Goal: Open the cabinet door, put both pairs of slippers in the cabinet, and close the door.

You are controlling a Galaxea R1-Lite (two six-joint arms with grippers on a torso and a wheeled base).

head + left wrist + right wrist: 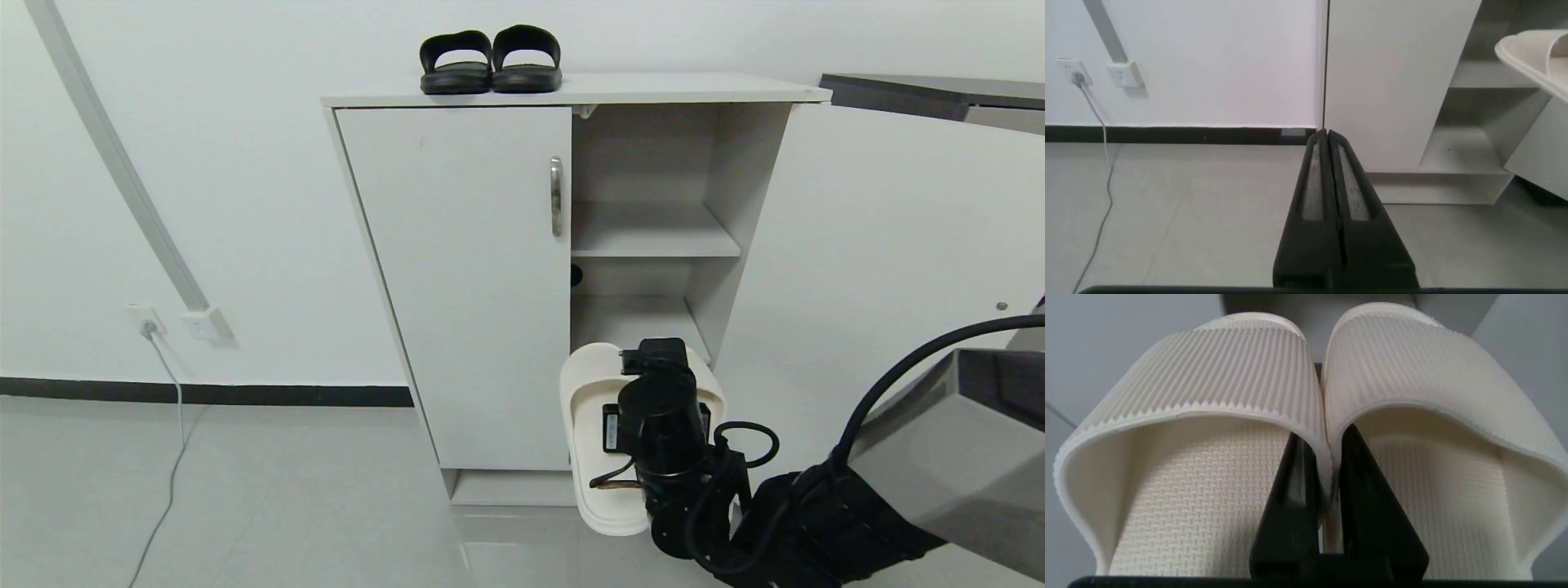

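Observation:
A white cabinet point(457, 286) stands against the wall with its right door point(882, 269) swung open, showing bare shelves point(645, 233). A pair of black slippers point(490, 59) rests on the cabinet's top. My right gripper point(1323, 469) is shut on the pair of white slippers point(600, 433), pinching the two inner edges together, and holds them in front of the open lower compartment, well above the floor. My left gripper point(1327, 143) is shut with nothing in it, well above the floor to the left of the cabinet point(1396, 73). The white slippers' point(1535, 49) tip pokes in at one edge of the left wrist view.
The left cabinet door, with a metal handle point(556, 196), is closed. A wall socket with a grey cable point(171, 457) trails over the tiled floor at the left. A grey tabletop point(931, 90) lies behind the open door at the right.

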